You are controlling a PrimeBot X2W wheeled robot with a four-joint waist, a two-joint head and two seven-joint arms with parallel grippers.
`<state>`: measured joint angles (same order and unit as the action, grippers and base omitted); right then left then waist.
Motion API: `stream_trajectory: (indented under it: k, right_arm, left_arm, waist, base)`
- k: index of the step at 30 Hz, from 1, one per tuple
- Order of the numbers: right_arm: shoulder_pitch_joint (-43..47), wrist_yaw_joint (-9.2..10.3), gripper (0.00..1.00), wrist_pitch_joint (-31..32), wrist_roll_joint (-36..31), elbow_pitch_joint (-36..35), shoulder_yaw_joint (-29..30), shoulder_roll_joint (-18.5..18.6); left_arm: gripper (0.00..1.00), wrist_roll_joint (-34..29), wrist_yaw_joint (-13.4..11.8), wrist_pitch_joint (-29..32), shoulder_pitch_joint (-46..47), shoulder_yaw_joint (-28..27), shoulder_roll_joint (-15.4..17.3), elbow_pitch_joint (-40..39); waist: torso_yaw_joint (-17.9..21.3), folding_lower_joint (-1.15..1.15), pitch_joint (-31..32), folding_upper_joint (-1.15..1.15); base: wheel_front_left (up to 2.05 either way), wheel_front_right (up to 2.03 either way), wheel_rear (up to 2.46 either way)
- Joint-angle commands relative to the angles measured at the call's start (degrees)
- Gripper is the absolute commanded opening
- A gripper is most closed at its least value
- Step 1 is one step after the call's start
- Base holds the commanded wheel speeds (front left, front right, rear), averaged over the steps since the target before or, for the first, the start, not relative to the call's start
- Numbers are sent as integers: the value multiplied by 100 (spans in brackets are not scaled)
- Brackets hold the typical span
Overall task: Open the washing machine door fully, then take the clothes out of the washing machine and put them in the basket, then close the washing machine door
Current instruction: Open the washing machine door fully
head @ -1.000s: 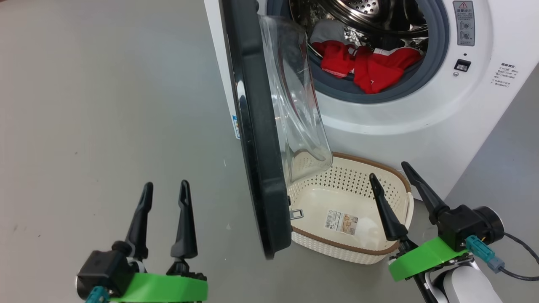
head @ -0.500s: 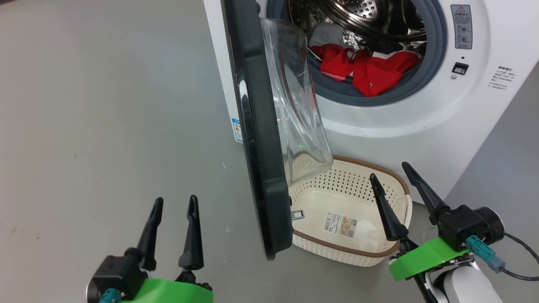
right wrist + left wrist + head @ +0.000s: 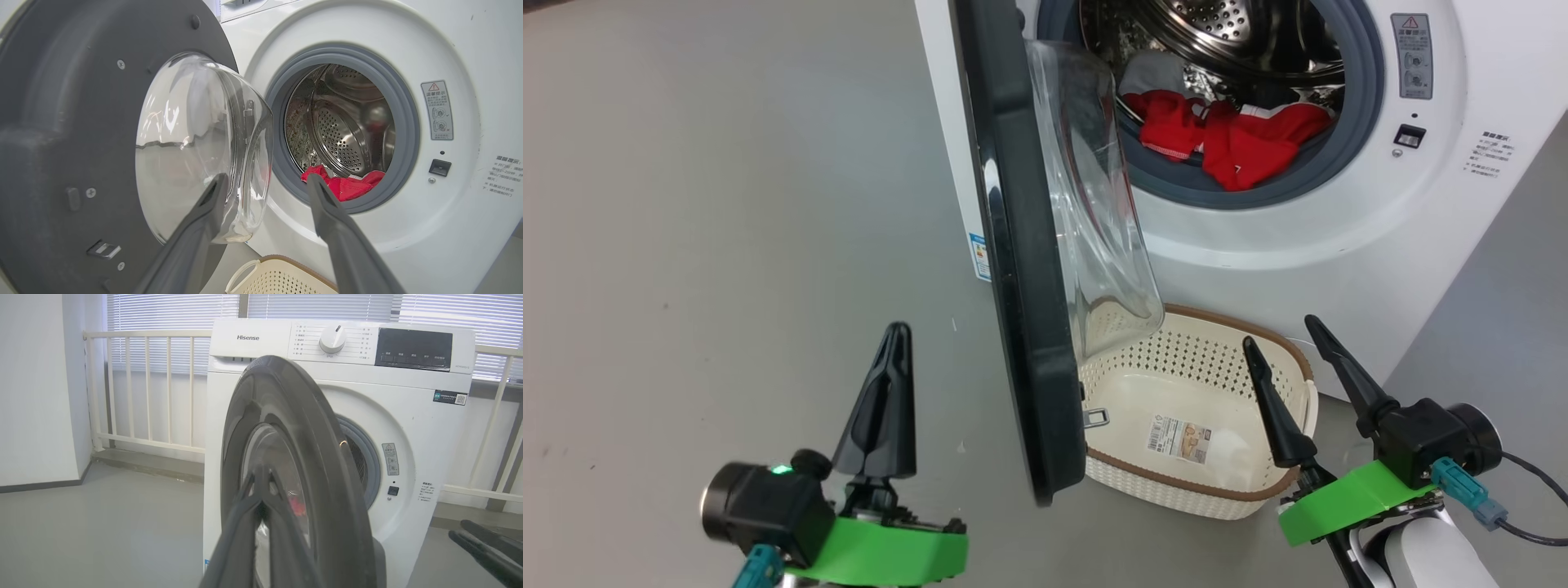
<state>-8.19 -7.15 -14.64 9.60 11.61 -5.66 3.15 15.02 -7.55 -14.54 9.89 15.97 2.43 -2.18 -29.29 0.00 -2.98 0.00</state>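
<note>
Three steps to the job; by my reading the first was part done and the other two not begun. The washing machine door (image 3: 1021,286) stood swung out roughly square to the front of the washing machine (image 3: 1339,245), its black rim edge-on to the head camera. It looked short of fully open, though I could not tell how much travel it had left.

Left gripper (image 3: 894,336): fingers together, tips meeting in the left wrist view, nothing between them. The door rim lay just ahead and to the right of those tips, apart from them, with no contact seen. In the wrist view the door's outer face was straight beyond the tips.

Right gripper (image 3: 1278,331): fingers apart, empty. The basket (image 3: 1176,359) sat on the floor (image 3: 727,204) below and beyond these fingers, at the foot of the machine, holding only its paper label (image 3: 1180,433). The door's glass bowl (image 3: 184,143) lay beyond the left finger and overhung the basket's far left corner.

Clothes (image 3: 1241,147): a red heap low in the drum (image 3: 343,134), lapping onto the grey seal (image 3: 1258,196). They were well beyond the right fingertips and, in the right wrist view, just past the right finger's tip. None were out yet.

Left to do, as judged: finish the door's swing, move every garment to the basket, shut the door.
</note>
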Motion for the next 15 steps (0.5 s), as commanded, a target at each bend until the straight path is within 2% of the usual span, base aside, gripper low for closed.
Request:
stream_trajectory:
  k: [1, 10, 15]
  right_arm:
    - [-30, -34, 100, -36, 34, -164, -100, -27]
    - [-60, -34, 100, -36, 66, -177, -99, -27]
    - [-98, -34, 100, -36, 67, -176, -100, -27]
  left_arm:
    - [0, -63, 11, -20, 255, -123, 58, -244]
    - [0, -91, 143, 368, 627, 304, 68, -1210]
    - [0, 15, 262, 647, 766, 689, 61, -1451]
  waist:
    - [20, 0, -3, 0]
    - [162, 0, -49, 0]
    - [243, 0, -112, 0]
  base:
    - [0, 0, 0]
    - [0, 0, 0]
    - [0, 0, 0]
